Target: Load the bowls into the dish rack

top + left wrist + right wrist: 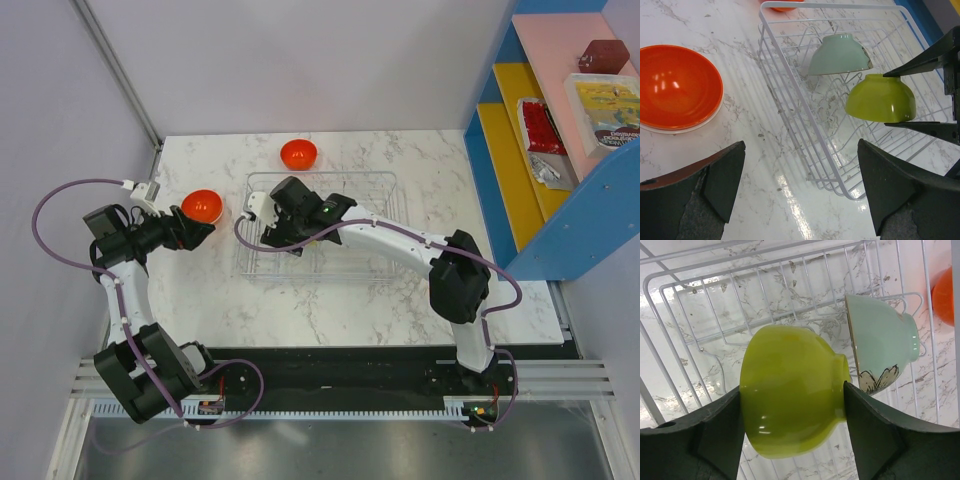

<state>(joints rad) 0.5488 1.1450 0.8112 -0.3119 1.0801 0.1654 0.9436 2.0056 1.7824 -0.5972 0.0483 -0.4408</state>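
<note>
Presently the right tool [792, 390] grasps a green bowl [785, 365] over the dish rack [365, 210]; left tool [800, 150] released.

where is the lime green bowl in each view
Top external: not visible; the right gripper hangs over the left part of the white wire dish rack and covers that spot.
Left wrist: the lime green bowl is right of centre, between the right gripper's fingers, over the rack.
Right wrist: centre of the picture, clamped between the fingers.
Shared landmark: the dish rack, in all three views.
</note>
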